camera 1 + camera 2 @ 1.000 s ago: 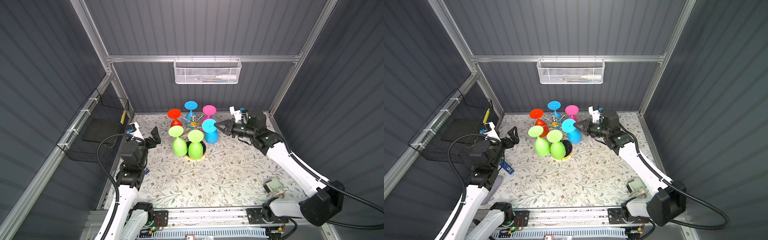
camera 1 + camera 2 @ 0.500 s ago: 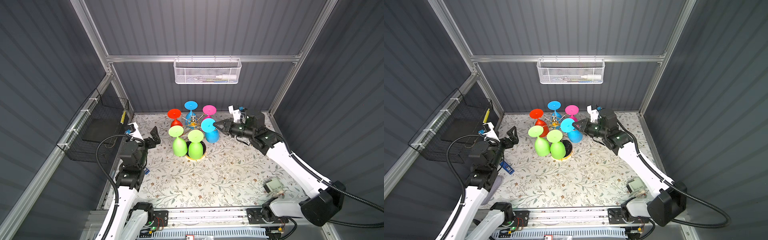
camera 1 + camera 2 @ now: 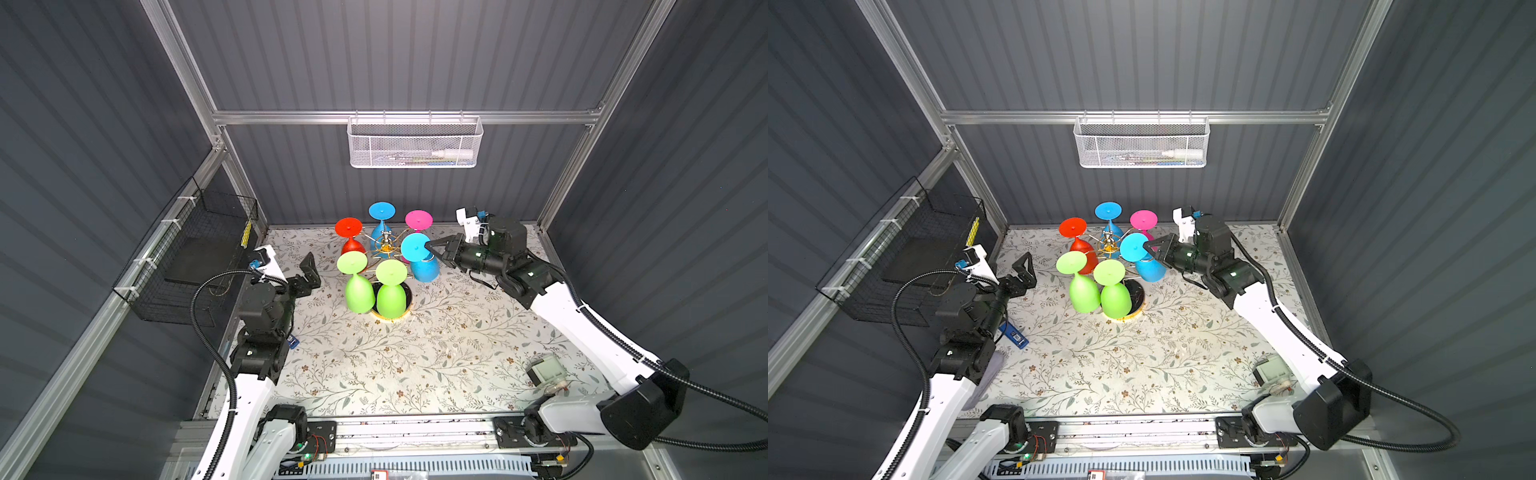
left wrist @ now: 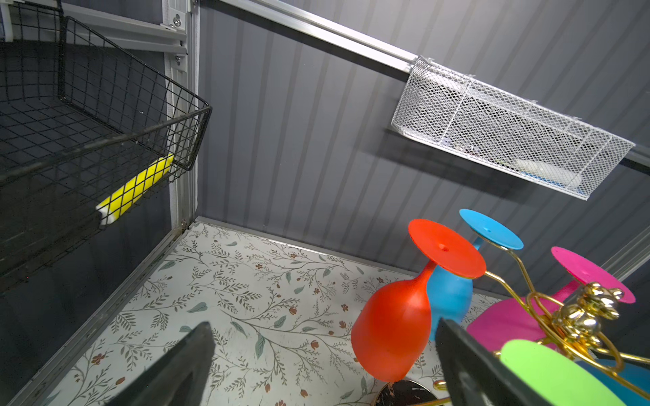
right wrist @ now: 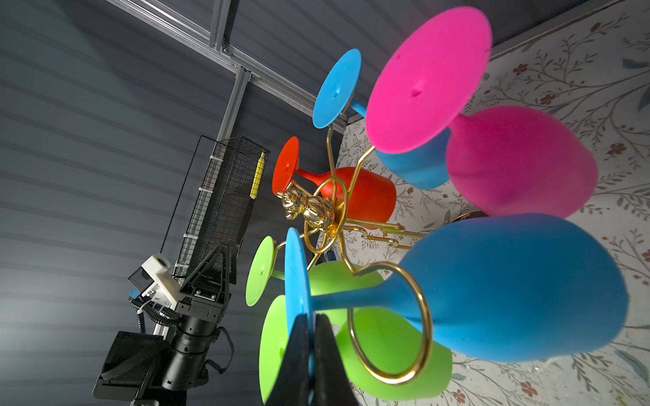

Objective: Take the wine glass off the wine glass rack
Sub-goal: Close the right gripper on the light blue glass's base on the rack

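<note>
- Right wrist view: right gripper [image 5: 311, 325] clamped on blue wine glass [image 5: 510, 291] foot, to slide it off wine glass rack [image 5: 309, 211].
- Both top views: left gripper [image 3: 309, 275] jaws apart, idle.

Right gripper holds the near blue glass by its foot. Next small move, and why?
Probably draw the right gripper, shut on the blue wine glass by its foot, outward from the wine glass rack: the stem sits inside a gold ring and must slide clear.
</note>
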Robot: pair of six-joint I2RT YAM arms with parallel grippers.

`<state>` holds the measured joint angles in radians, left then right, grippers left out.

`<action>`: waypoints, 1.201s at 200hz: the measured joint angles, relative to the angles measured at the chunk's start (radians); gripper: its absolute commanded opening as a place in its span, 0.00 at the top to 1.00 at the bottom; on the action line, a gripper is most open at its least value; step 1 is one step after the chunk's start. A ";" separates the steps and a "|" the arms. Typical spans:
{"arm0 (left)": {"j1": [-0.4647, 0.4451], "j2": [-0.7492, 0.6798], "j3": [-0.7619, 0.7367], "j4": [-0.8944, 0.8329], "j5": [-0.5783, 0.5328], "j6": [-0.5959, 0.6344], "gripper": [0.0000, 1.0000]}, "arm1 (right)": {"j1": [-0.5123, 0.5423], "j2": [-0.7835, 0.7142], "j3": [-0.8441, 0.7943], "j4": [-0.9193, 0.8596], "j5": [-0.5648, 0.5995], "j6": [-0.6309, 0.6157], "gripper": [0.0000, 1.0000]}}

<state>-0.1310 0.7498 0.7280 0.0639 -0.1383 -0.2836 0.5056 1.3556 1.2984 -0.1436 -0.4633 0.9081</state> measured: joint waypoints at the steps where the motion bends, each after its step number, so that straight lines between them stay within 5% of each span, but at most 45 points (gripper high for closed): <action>1: 0.000 0.000 0.000 0.000 0.000 0.000 0.00 | 0.000 0.000 0.000 0.000 0.000 0.000 1.00; 240: 0.000 -0.013 0.000 -0.001 -0.018 -0.014 0.00 | 0.024 -0.057 -0.065 -0.006 0.022 -0.003 1.00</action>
<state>-0.1310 0.7368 0.7280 0.0631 -0.1566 -0.2977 0.5297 1.2984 1.2331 -0.1497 -0.4412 0.9047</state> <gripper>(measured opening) 0.997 0.053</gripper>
